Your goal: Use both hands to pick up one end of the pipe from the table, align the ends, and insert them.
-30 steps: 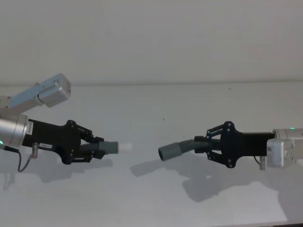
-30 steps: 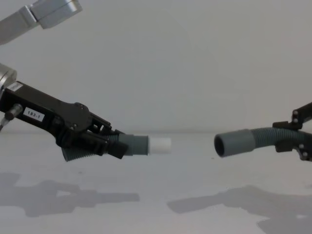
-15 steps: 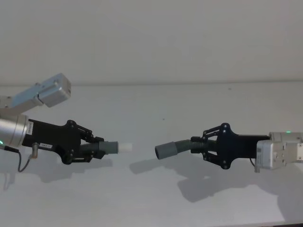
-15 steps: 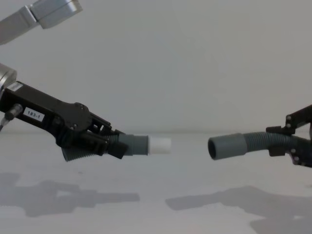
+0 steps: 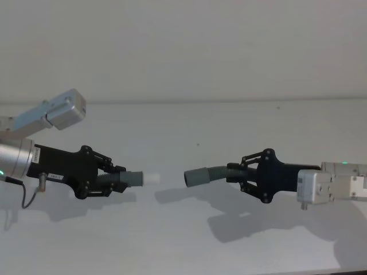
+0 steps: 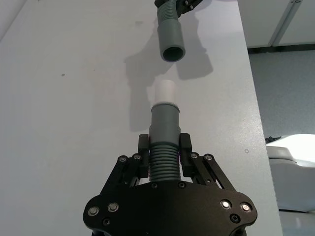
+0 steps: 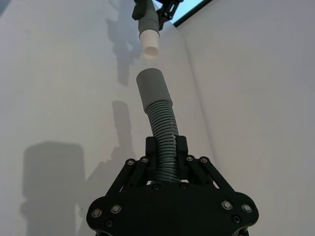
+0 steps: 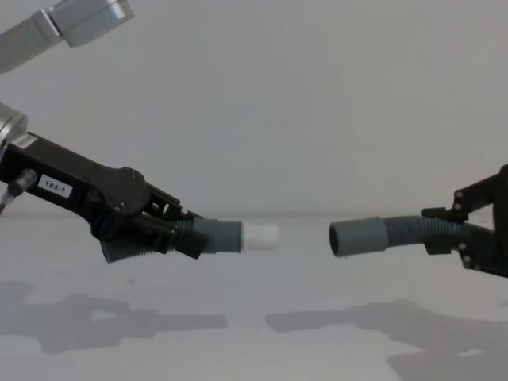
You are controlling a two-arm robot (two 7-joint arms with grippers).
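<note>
Table: white and matte (image 5: pixel 189 252), lying under both arms, with a pale wall (image 5: pixel 183 46) behind it.
Left gripper: we see it (image 5: pixel 117 179) held above the table, its jaws clamped on the ribbed part of the left hose (image 6: pixel 163 162); a small white label (image 8: pixel 55 187) sits on its black body.
Left hose: the ribs lie between the jaws, a short ribbed tail curves out behind and below them in the chest view, and the grey cuff (image 8: pixel 221 236) sticks out just past the fingertips.
White tip: it (image 8: pixel 260 236) sits at the far end of that cuff, ahead of the left jaws, pointing toward the right gripper.
Right gripper: we find it (image 5: pixel 234 172) also above the table, jaws closed around the ribs of the right hose (image 7: pixel 162 123).
Right hose: it runs out ahead of the right jaws with a slight bend, reaching farther beyond the fingertips than the left hose does.
Socket: it (image 8: pixel 357 236) ends the right hose, well ahead of the right jaws, its open mouth facing the white tip.
Gap: we see white tip and socket near each other but apart, not touching; in the left wrist view the socket's mouth lies almost straight ahead of the tip.
</note>
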